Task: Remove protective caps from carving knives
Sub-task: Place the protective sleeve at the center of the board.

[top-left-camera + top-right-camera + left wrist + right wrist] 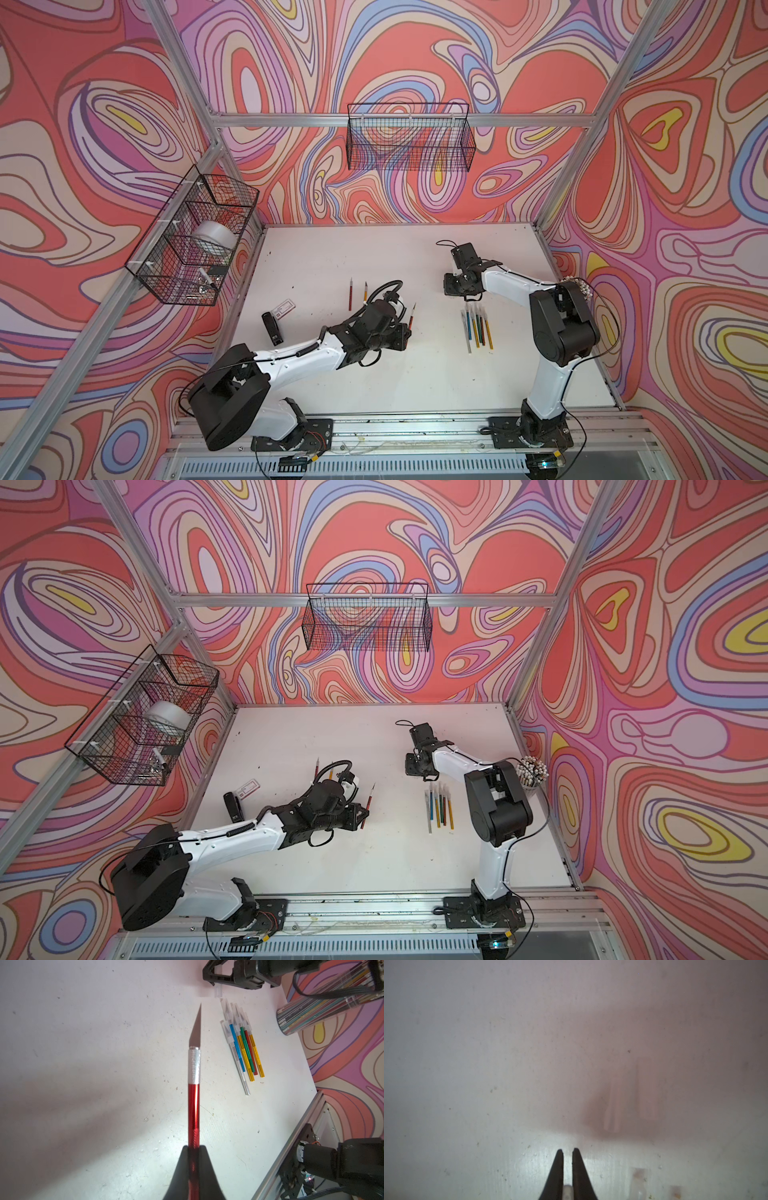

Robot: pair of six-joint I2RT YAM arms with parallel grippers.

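Red carving knife (194, 1095): light, stiff, slick handle, bare blade sharp; clamped by its red handle in my left pincer (194, 1151); right pincer (568, 1152) narrow, pinching a protective cap (568, 1191); capped knives (242, 1043) lie nearby.

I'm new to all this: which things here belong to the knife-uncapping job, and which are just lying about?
Job: red knife in left pincer; cap in right pincer; capped knives; two bare knives; loose caps.
Lying about: black block; small card; cup of white-tipped sticks; two wire baskets.
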